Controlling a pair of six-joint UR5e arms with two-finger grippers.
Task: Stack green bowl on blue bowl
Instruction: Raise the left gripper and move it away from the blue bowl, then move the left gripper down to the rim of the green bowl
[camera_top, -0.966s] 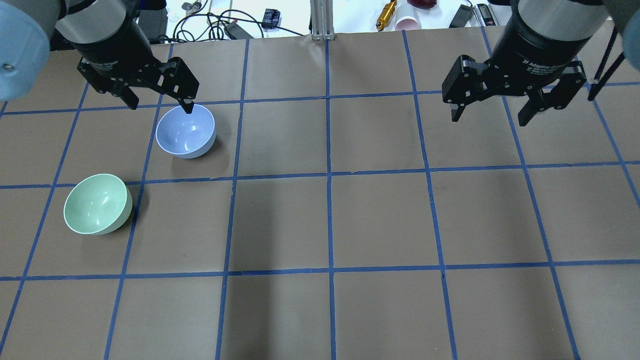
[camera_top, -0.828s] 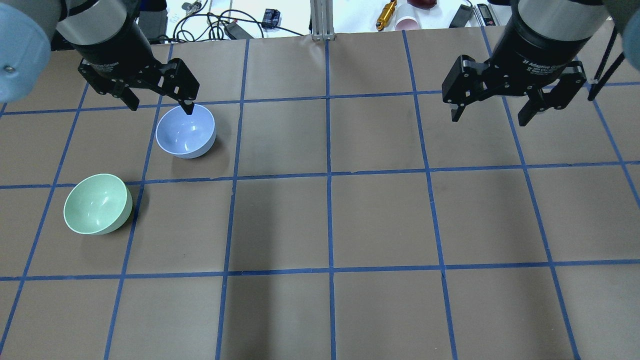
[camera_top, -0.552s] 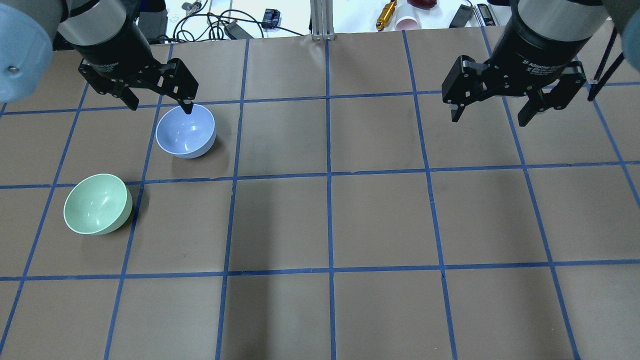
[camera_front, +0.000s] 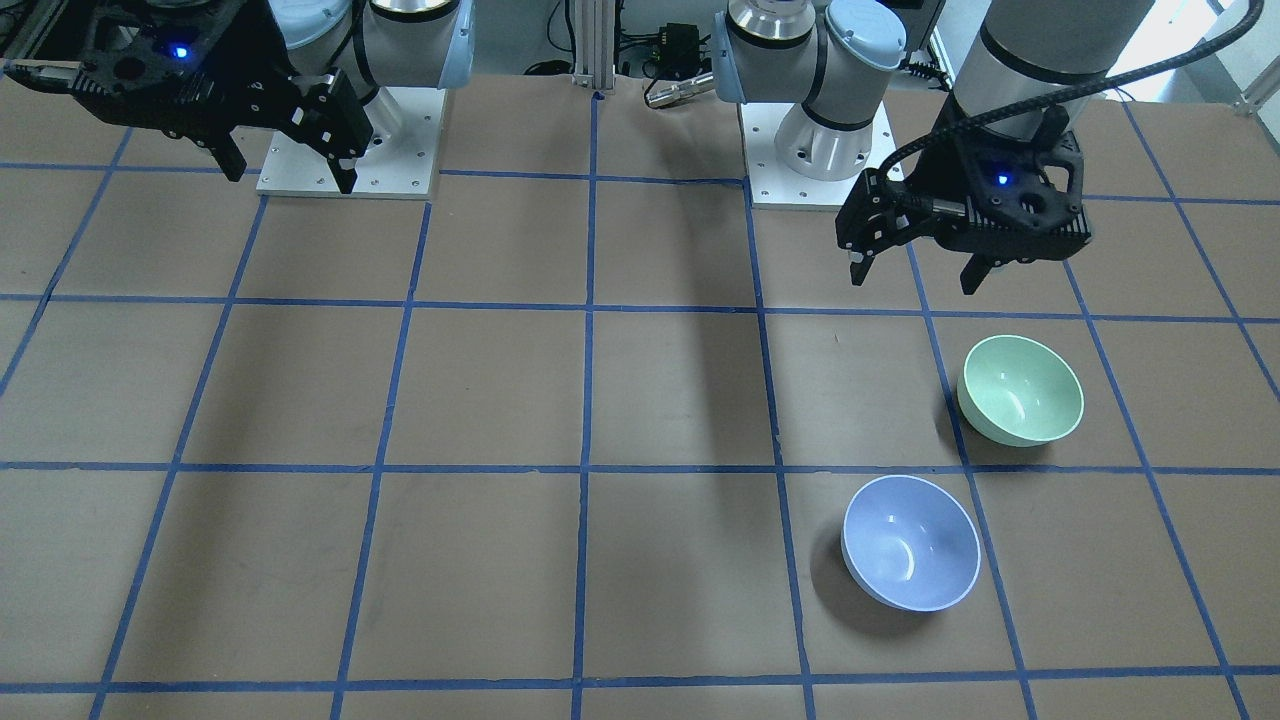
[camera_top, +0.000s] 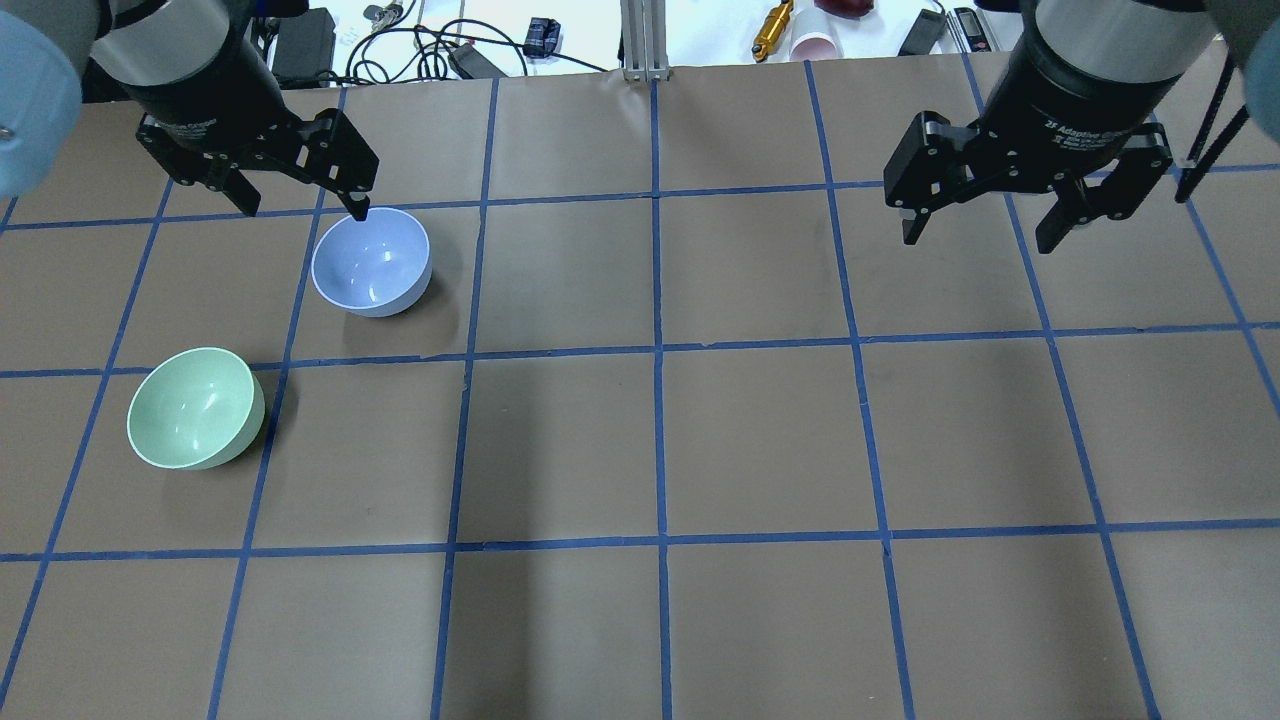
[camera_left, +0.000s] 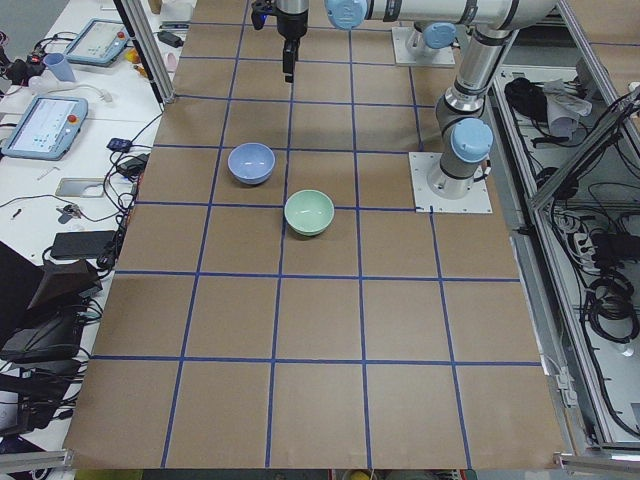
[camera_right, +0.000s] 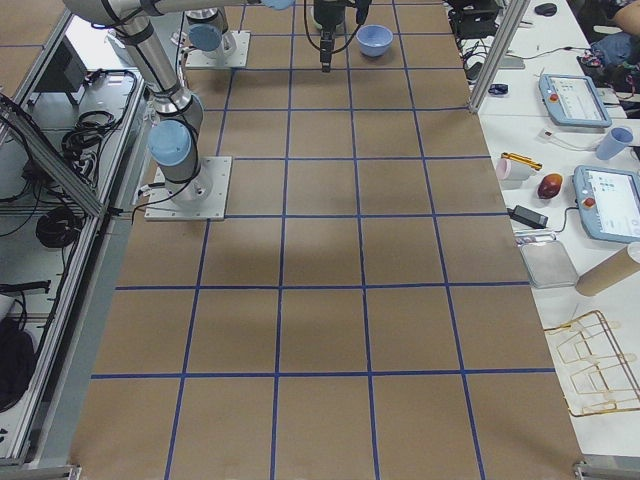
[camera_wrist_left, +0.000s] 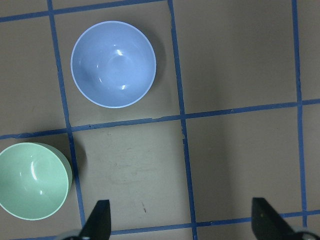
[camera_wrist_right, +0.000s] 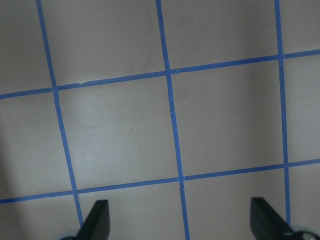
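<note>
Your left gripper (camera_top: 302, 205) hangs high with its jaws spread wide and nothing between them. The front-facing camera puts it on the robot's side of the blue bowl (camera_top: 371, 262), farther from that bowl than the green bowl (camera_top: 195, 408) is. The green bowl stands upright near the blue bowl, toward the robot and to its left. The two are apart, with a blue tape line (camera_top: 330, 360) between them. The right gripper (camera_top: 977, 240) is well away from the blue bowl on the robot's right, also wide open and empty.

Nothing is grasped yet, so the risks all lie ahead:

- **Wrong bowl.** From overhead, one left fingertip seems to sit at the blue bowl's far rim. That is likely only height and angle, so check against the wrist view before you descend, or you may come down on the wrong bowl.
- **Weak grip.** Both bowls look smooth and glossy. A shallow or off-centre pinch on the green rim could slip, or tip the bowl as it lifts.
- **Shoved bowl.** A finger landing on the rim instead of straddling it would shove the bowl across the paper.
- **Low carry.** This could clip the blue bowl and push it away.
- **Off-centre release.** The green bowl would end up tilted rather than nested.

Compared with a second ago, the left gripper has drifted sideways in the overhead view — away from the blue bowl, toward the robot's left. Both bowls and the right gripper are unchanged.
</note>
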